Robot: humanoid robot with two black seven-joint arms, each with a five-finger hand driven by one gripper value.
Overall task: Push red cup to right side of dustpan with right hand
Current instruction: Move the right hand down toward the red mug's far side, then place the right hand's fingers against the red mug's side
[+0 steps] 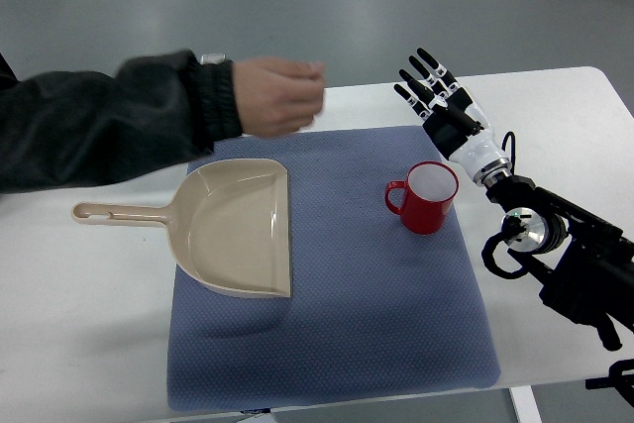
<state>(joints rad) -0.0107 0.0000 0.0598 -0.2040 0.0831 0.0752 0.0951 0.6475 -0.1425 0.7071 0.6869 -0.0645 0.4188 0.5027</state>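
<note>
1. The red cup [427, 199] stands upright on the blue mat [337, 344], well to the right of the dustpan [238, 230], its handle turned back toward the dustpan.
2. The right hand [444, 106] is just beyond the cup from the dustpan, up and a little right of it, near the cup's rim but apart from it. Its fingers [416, 84] are straight and spread and hold nothing.
3. From those fingers the cup lies down and slightly left, toward the near edge of the mat; this is the relation the push turns on. I judge the hand must drop to the cup's right side before any leftward shove, or else nudge it from above.
4. The dustpan lies flat, its handle pointing left off the mat onto the white bench [89, 314].
5. A person's hand [277, 96] in a dark sleeve hovers loosely closed above the dustpan's far edge.
6. The robot's left hand is nowhere to be seen.
</note>
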